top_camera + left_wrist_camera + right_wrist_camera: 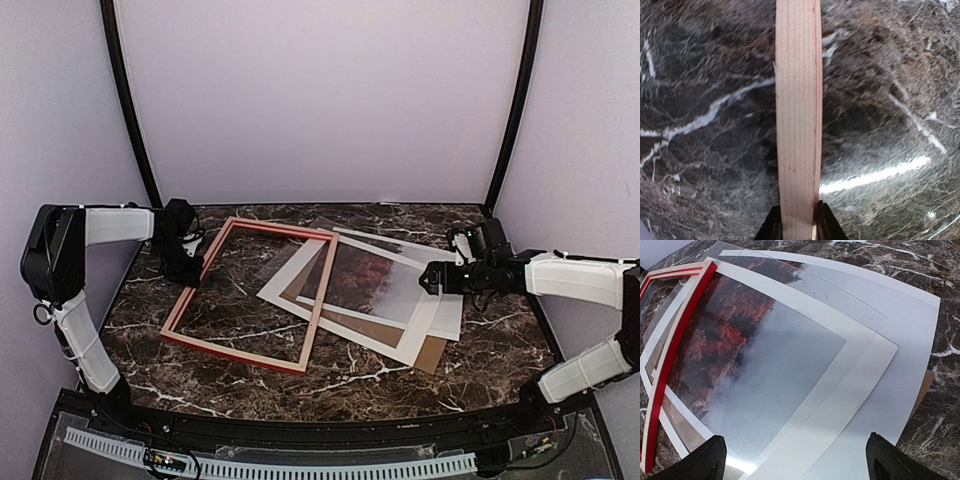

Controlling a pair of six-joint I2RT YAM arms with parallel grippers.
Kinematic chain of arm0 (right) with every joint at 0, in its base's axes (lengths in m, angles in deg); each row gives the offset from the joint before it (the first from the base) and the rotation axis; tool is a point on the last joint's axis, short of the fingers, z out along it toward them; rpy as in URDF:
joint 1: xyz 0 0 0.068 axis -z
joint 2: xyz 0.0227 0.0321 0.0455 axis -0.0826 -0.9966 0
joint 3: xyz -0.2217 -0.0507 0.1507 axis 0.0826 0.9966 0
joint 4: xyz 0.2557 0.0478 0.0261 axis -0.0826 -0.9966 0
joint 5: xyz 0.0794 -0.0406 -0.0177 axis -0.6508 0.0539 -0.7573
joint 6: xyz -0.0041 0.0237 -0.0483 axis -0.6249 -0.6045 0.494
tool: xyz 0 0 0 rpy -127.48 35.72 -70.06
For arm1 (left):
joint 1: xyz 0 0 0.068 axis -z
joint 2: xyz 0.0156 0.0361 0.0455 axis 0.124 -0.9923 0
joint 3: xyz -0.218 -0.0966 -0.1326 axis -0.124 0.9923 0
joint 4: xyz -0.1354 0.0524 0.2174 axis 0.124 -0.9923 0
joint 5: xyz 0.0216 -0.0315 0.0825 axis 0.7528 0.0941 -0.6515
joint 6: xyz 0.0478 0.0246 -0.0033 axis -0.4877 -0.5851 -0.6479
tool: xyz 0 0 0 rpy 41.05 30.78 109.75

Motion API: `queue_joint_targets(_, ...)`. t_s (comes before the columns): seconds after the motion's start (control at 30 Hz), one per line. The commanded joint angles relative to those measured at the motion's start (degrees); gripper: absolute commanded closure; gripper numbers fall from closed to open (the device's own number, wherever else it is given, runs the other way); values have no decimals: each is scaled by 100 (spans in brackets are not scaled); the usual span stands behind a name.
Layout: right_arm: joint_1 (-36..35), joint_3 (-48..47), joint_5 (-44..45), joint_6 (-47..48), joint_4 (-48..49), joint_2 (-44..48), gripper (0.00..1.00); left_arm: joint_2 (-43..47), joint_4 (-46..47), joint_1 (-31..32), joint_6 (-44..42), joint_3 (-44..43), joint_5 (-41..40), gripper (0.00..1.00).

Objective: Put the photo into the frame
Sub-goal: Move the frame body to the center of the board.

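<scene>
1. Nearest the arm bases, the table (pixel 420 375) carries the frame (pixel 240 352) on its left half. I cannot tell whether the frame lies quite flat.
2. To the right of centre is a loose stack of sheets, and the frame's right rail crosses over its left side. A brown backing board (pixel 432 352) pokes out at the stack's near-right corner.
3. The photo (pixel 740 355) sits in that stack under a clear sheet (pixel 840 305), with a white mat (pixel 817 390) around it. It is not in the frame; only its left edge lies beneath the red rail.
4. The right claw (pixel 795 460) hangs over the stack's right side, fingers wide apart, holding nothing.
5. Farther back on the left, the left claw (pixel 797 229) is clamped on the frame's left rail, pale wood side up, one finger on each flank.
6. The step in hand looks like taking hold of the frame to position it. The next move likely calls for shifting the frame clear of the sheets without dragging them, so the right claw can pick out the photo.
</scene>
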Motion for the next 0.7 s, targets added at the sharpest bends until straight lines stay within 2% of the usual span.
queue_joint_targets(0.0, -46, -111, 228, -13, 57, -235, 1, 386, -344, -316, 157, 463, -324, 88)
queue_joint_targets(0.23, -38, -994, 751, 415, -199, -1083, 1, 157, -338, -387, 271, 486, -337, 83)
queue_joint_targets(0.3, -30, -1322, 1011, 587, -297, -1431, 1, 99, -320, -395, 292, 460, -310, 79)
queue_joint_targets(0.5, 225, -2439, 1168, 1111, -571, -2538, 1, 65, -302, -408, 339, 372, -348, 55)
queue_joint_targets(0.63, 361, -3113, 1078, 1466, -859, -3188, 1, 214, -268, -408, 365, 303, -266, 33)
queue_joint_targets(0.67, 406, -3235, 1000, 1516, -903, -3298, 1, 311, -248, -406, 373, 297, -154, 30)
